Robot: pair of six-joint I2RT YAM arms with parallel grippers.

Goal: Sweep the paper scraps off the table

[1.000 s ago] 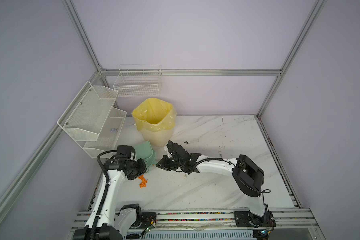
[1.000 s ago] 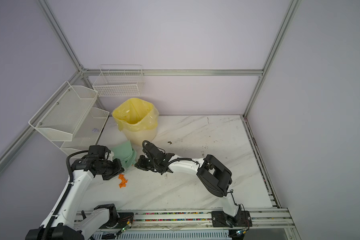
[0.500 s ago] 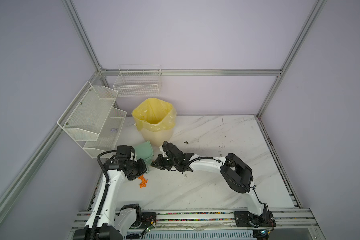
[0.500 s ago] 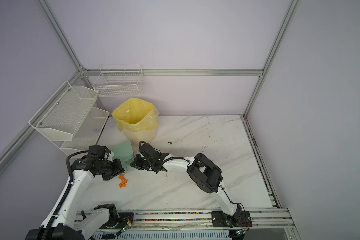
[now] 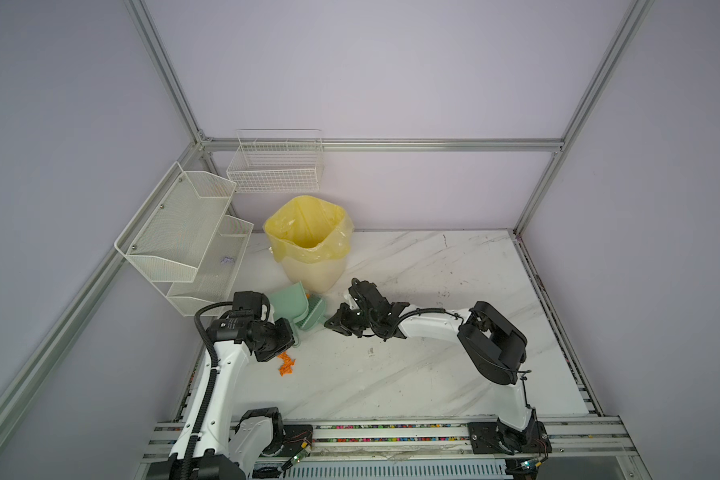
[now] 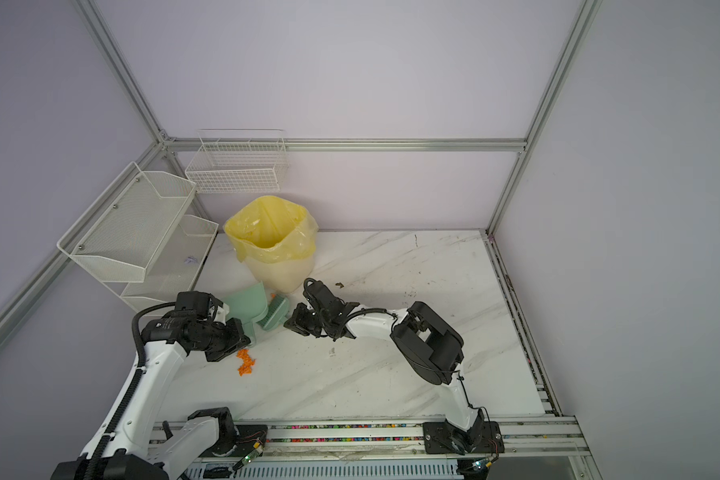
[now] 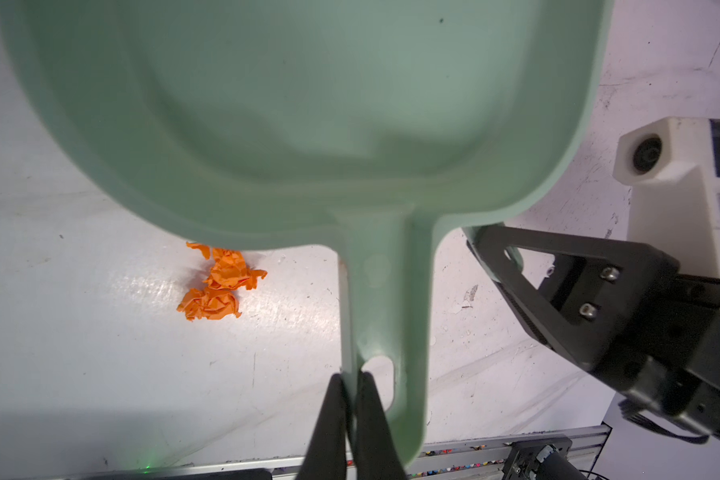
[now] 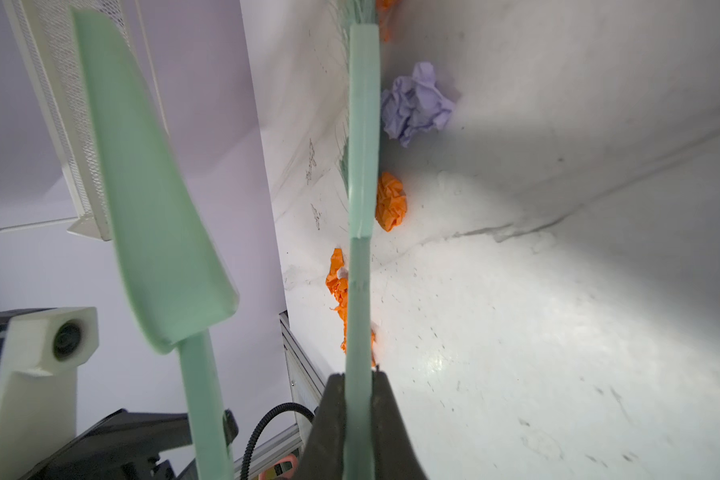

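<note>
Curving smooth mint dustpan near crinkled orange paper scraps

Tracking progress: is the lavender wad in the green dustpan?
No, the crumpled lavender paper wad lies on the white marble table by the green brush.

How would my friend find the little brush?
Find the yellow-bagged bin at the back of the table. Just in front of it are two mint-green tools. The brush is the narrow, bristly one, not the wide scoop-shaped dustpan.
</note>
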